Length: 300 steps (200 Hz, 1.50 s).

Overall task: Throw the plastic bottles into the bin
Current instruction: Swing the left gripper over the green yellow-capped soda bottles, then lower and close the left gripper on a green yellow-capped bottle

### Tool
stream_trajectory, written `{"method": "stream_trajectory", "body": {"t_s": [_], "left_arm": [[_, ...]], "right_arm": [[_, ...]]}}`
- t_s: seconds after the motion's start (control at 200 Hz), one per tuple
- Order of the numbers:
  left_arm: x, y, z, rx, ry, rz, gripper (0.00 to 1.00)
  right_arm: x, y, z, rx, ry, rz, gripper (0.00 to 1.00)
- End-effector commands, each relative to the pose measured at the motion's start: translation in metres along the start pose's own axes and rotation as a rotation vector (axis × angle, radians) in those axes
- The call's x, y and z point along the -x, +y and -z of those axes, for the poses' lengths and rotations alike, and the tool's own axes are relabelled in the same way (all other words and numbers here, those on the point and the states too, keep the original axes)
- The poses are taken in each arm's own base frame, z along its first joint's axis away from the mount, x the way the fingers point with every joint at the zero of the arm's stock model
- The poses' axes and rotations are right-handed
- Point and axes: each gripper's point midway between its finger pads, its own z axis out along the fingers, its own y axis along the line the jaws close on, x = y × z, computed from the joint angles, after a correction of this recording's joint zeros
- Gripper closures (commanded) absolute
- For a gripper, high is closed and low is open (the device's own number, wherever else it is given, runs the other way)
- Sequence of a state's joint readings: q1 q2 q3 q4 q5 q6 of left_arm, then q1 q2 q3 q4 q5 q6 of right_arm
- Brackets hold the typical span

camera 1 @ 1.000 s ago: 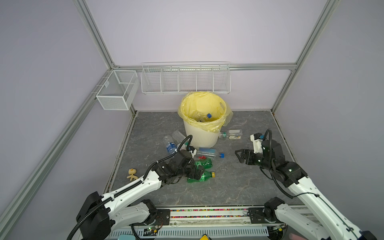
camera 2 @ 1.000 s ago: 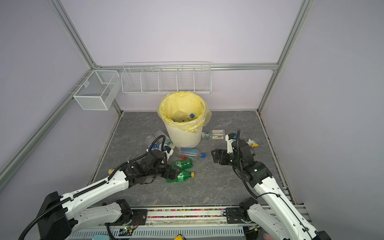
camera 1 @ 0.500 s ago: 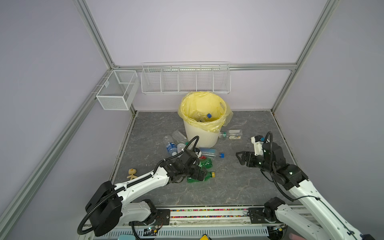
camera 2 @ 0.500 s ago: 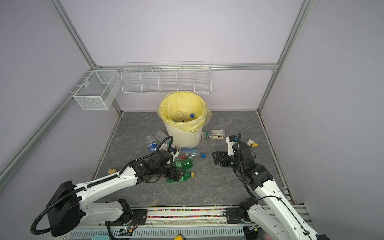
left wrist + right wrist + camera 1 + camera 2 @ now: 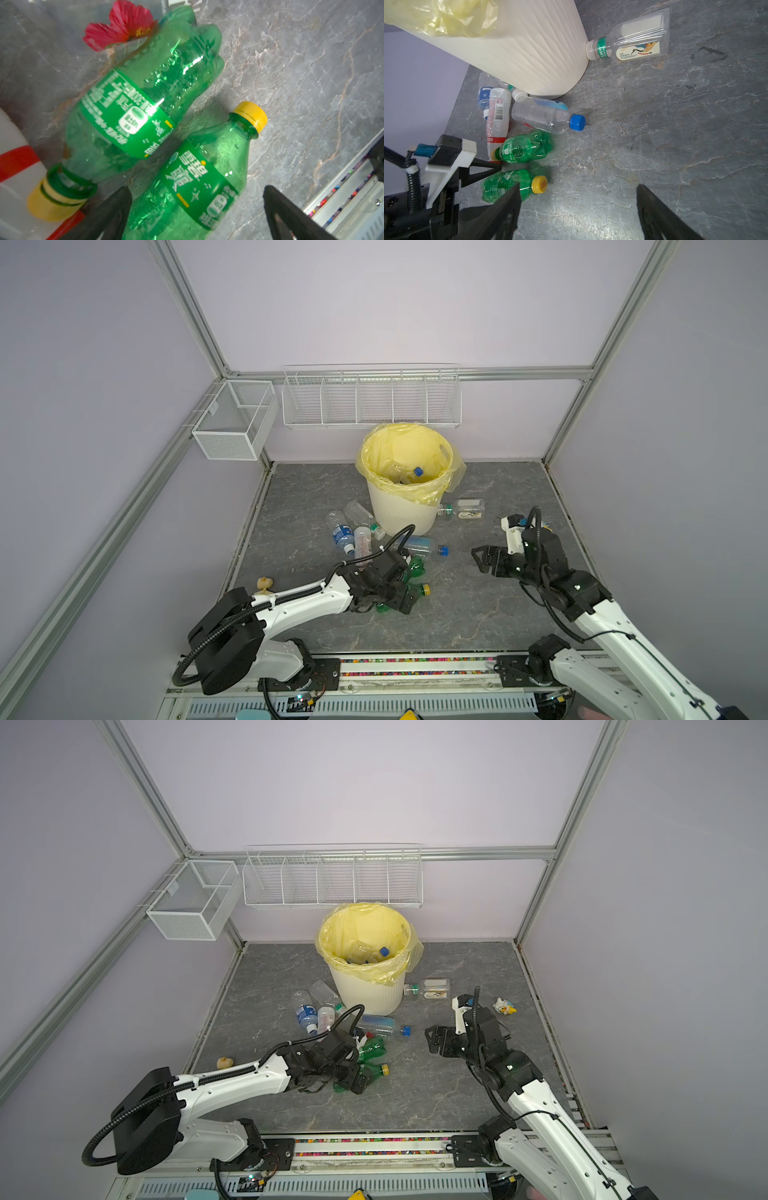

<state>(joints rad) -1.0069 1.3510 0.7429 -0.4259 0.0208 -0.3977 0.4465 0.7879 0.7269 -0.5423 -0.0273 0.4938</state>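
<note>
Bottles [image 5: 344,536] lie crowded on the desk [image 5: 478,605] at the foot of the bin [image 5: 401,514], and a few are already inside it. Your left fingers [image 5: 108,214] stand wide on both sides of the nearest green bottle [image 5: 187,187], not yet closed. The second green bottle [image 5: 145,87] lies just beside it, so close with care. Your right fingers [image 5: 660,218] are also wide and empty over bare desk, probably to stay clear.

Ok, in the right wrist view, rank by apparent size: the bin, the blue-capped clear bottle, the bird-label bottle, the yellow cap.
1. The bin, by far.
2. The blue-capped clear bottle and the bird-label bottle look about alike, so I won't rank them.
3. The yellow cap.
</note>
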Motion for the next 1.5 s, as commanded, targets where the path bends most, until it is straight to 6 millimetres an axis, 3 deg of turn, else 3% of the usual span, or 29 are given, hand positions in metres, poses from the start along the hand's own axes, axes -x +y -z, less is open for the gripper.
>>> {"method": "stream_trajectory", "body": {"t_s": [0.0, 0.375, 0.66, 1.07, 1.145, 1.35, 1.495], "left_arm": [[0.003, -0.001, 0.001, 0.026, 0.005, -0.009, 0.01], [-0.016, -0.009, -0.008, 0.066, 0.070, -0.043, 0.03], [-0.015, -0.019, -0.014, 0.058, 0.068, -0.054, 0.08], [-0.010, -0.027, -0.016, 0.053, 0.049, -0.056, 0.28], [-0.010, -0.026, -0.017, 0.061, 0.052, -0.053, 0.26], [-0.011, -0.021, -0.010, 0.094, 0.047, -0.044, 0.06], [-0.013, -0.020, 0.000, 0.074, 0.029, -0.041, 0.02]], "right_arm": [[0.004, -0.002, 0.002, -0.004, -0.028, 0.000, 0.12], [-0.003, -0.007, 0.007, -0.008, -0.036, -0.018, 0.12], [-0.002, -0.010, 0.015, -0.024, -0.054, -0.025, 0.12], [-0.001, -0.013, 0.023, -0.037, -0.067, -0.029, 0.12], [-0.002, -0.013, 0.023, -0.042, -0.066, -0.027, 0.12], [-0.007, -0.017, 0.021, -0.045, -0.059, -0.035, 0.12], [-0.007, -0.018, 0.021, -0.045, -0.068, -0.040, 0.12]]}}
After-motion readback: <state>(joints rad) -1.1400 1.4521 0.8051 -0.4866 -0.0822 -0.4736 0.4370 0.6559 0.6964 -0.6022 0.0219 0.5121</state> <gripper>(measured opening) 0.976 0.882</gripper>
